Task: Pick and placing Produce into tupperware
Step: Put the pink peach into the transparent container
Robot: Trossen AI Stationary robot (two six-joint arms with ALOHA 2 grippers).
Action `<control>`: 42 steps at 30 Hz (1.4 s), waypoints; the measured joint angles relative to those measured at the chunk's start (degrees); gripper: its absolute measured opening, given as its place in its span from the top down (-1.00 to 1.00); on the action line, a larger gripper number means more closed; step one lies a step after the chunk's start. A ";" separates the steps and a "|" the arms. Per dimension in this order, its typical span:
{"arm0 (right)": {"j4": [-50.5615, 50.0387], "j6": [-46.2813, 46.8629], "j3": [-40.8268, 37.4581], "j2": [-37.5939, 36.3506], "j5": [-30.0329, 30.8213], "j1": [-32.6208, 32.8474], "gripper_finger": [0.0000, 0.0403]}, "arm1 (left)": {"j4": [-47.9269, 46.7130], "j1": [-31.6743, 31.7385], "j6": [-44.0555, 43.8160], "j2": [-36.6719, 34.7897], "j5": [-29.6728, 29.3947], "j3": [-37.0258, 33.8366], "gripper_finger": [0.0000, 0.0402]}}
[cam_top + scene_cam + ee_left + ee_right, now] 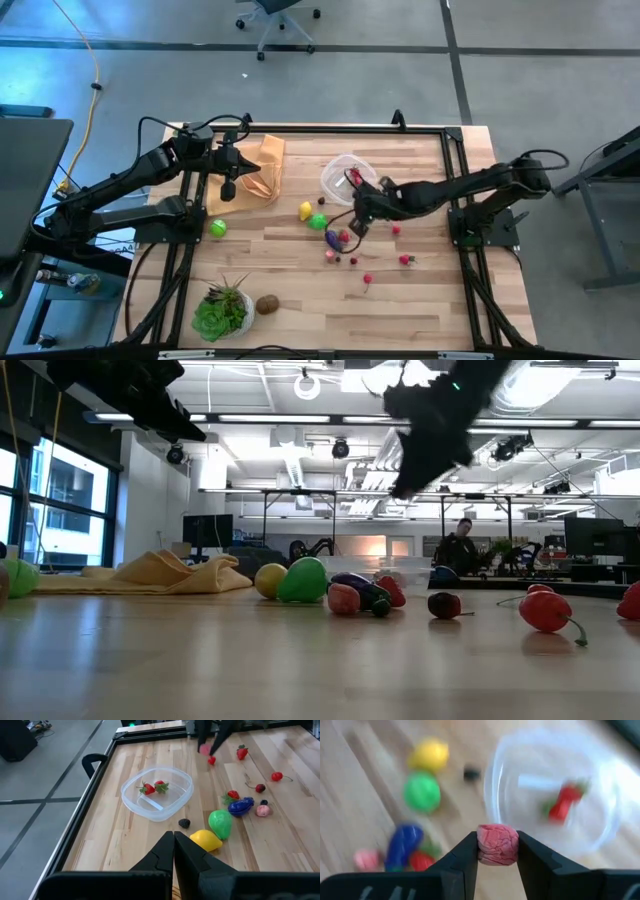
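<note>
The clear tupperware [345,175] sits on the table near its far edge and holds two red pieces [154,787]. Loose produce lies beside it: a yellow piece [305,210], a green one [318,221], a purple one [241,806] and several small red ones [405,259]. A green ball [217,228] and a brown piece [267,304] lie farther left. My right gripper [358,222] hovers above the produce next to the tub, shut on a pink-red bumpy piece [497,845]. My left gripper [173,840] is shut and empty over the tan cloth [262,170]. My right gripper pinches the pink-red bumpy piece [497,851] by its two opposite sides, between the two fingers [465,857]. The piece is lifted clear of the table; the low view shows the gripper [430,430] well above the produce.
A leafy plant in a white pot [222,310] stands near the table's near-left corner. The tan cloth lies at the far left. A black frame [460,150] runs along the table's edges. Bare wood [420,310] spreads across the near right part.
</note>
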 joint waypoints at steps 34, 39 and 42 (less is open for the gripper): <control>-5.42 -18.66 19.70 29.22 -15.80 -23.56 0.48 | 0.00 -0.02 0.00 0.02 -0.02 0.00 0.99; -5.63 -18.66 19.66 29.22 -15.93 -23.60 0.42 | 0.02 -0.02 0.00 0.02 -0.02 0.00 0.99; -5.65 -18.66 19.66 29.22 -15.95 -23.61 0.37 | 0.00 -0.02 0.02 0.02 0.00 0.00 0.99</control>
